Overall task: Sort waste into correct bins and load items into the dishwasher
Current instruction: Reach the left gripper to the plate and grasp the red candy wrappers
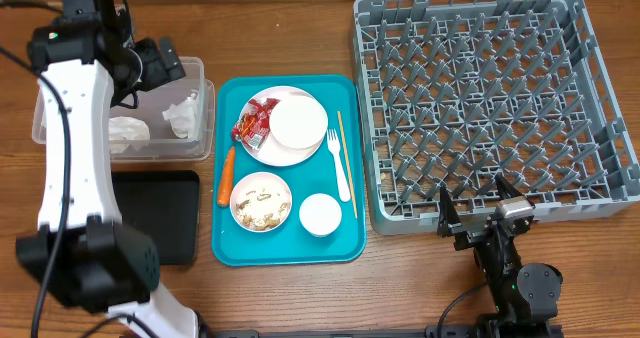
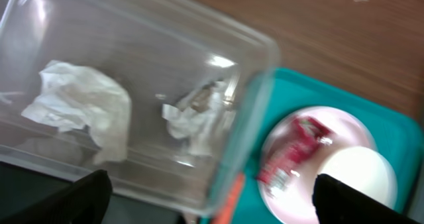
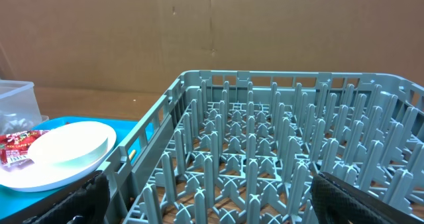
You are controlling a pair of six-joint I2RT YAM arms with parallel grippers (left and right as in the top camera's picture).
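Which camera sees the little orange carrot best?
The overhead view: the whole carrot lies on the teal tray. The left wrist view catches only a blurry orange sliver; the right wrist view misses it.

Overhead view: bright, even light from above, sharp except for the blurred moving left arm, with only short soft shadows under the grey dish rack (image 1: 365, 108) on the counter (image 1: 290, 28). Left wrist view: smeared by blur, white glare patches on the clear tub (image 2: 146, 45). Right wrist view: crisp at mid-range, nearest pegs soft, end effector fingers (image 3: 59, 201) dark and unfocused in the bottom corners.
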